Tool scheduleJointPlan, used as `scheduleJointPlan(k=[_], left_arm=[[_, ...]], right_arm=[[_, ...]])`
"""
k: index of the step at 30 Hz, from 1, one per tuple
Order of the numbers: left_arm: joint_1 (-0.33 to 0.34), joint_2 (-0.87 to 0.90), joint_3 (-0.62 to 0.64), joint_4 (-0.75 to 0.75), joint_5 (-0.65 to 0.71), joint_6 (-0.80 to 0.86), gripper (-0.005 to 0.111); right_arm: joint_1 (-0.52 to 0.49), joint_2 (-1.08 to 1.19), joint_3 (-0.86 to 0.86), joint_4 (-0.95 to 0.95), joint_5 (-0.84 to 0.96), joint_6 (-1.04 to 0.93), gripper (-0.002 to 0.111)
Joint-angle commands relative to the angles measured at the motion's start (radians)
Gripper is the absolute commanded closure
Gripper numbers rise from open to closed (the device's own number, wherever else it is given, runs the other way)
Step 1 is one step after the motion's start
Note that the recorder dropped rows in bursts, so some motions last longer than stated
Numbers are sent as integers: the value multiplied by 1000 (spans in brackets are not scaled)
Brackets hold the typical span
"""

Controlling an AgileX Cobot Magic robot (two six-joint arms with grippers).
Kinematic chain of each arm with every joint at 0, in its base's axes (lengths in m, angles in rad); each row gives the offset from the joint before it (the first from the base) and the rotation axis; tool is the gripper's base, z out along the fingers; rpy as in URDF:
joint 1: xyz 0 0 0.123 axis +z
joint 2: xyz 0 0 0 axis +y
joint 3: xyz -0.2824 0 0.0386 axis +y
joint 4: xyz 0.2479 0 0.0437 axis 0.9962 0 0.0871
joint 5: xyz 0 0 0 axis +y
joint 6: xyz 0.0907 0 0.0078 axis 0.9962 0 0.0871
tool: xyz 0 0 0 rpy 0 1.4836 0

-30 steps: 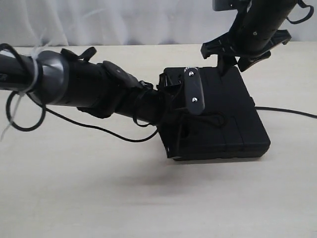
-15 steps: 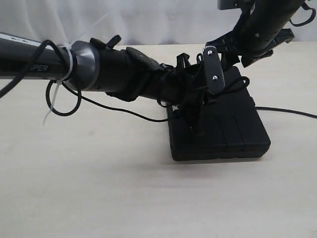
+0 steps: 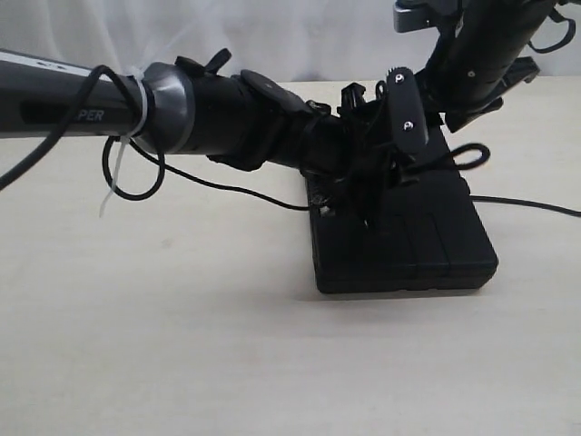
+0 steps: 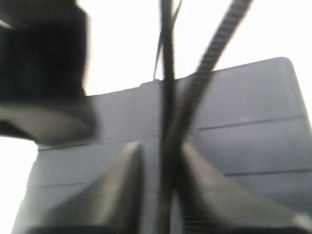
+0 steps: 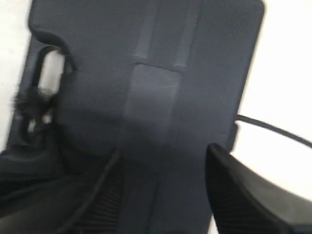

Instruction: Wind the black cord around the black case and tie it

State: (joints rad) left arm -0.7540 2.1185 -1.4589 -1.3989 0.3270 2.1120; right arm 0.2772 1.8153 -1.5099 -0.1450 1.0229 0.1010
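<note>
The black case (image 3: 427, 245) lies flat on the table; its ribbed panels (image 4: 243, 107) and slotted handle cutout (image 5: 48, 73) show in the wrist views. My left gripper (image 3: 374, 195) reaches in from the left, well above the middle of the case, toward its far side. It is partly open around the black cord (image 4: 168, 97), which runs taut from between its fingers (image 4: 195, 165). A second strand (image 4: 214, 48) crosses beside it. My right gripper (image 5: 163, 156) hangs open over the case's far end (image 3: 445, 104). The cord's frayed tuft (image 5: 29, 105) sits by the cutout.
A slack length of cord (image 3: 236, 191) trails over the table under the left arm, and another length (image 3: 526, 204) leaves the case to the right. A small cord loop (image 3: 467, 154) stands at the case's far right edge. A white curtain (image 3: 272, 36) backs the table.
My left gripper has risen and moved right over the case, drawing the cord with it. A cord loop has come up at the case's far right. The right gripper has barely moved.
</note>
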Motion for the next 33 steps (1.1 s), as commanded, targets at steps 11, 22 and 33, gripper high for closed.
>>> scheduleJointPlan(k=[11,22,33], left_arm=[[-3,2,-8,51,-257,27,47],[-3,-163,130,48,-281,-128,48],[-1,-220,346,48,-449,-122,48]], right_arm=[[-33,-18,-2,-129,-15,138,60],[-33,-74,0,-25,10,60,60],[-33,-174,137,66,-21,11,77]])
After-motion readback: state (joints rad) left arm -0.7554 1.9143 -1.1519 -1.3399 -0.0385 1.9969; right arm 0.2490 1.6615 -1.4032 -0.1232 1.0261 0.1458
